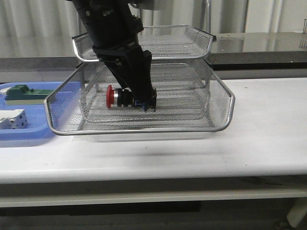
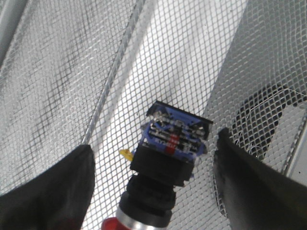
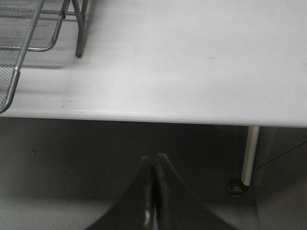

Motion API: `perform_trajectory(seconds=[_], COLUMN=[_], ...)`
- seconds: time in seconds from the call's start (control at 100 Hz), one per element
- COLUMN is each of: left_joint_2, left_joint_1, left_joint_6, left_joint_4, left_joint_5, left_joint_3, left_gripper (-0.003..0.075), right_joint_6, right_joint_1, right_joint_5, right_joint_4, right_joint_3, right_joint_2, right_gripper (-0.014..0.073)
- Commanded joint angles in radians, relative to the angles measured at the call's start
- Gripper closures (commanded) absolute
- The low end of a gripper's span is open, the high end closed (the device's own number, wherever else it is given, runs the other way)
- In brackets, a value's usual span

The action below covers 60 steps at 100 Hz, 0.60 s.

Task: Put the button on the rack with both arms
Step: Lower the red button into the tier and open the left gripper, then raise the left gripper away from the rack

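Rack's [image 1: 218, 103] lower tray holds button [image 1: 120, 97] under left tool [image 1: 148, 106]

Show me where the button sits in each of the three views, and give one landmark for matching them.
Front view: the button lies on its side in the rack's lower tray, red head pointing left, under the left arm.
Left wrist view: the button lies on the mesh between the open fingers, blue end away from the camera.
Right wrist view: not in it.
Shared landmark: the rack, its corner and leg showing in the right wrist view.
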Motion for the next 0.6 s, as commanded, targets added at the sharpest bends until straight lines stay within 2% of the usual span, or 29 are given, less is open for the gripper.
perform_trajectory(seconds=[0.0, 0.32, 0.59], left_joint_2=[-0.063, -0.168, -0.297], left_joint_1=[-0.005, 0.041, 0.211], left_joint_6=[-0.008, -0.109, -0.187], left_joint_4=[-0.032, -0.042, -0.043], left_joint_5=[-0.022, 0.025, 0.137], left_joint_3=[-0.029, -0.029, -0.014], left_gripper=[0.0211, 0.0212, 0.0213], right_joint_6=[0.001, 0.001, 0.001], right_joint_1=[-0.004, -0.004, -0.004], right_joint_5=[-0.068, -0.068, -0.068], right_joint_4=[-0.018, -0.018, -0.018], right_joint_3=[-0.031, -0.031, -0.031], right_joint_2=[0.001, 0.001, 0.001], right_gripper=[0.0662, 0.0662, 0.0662])
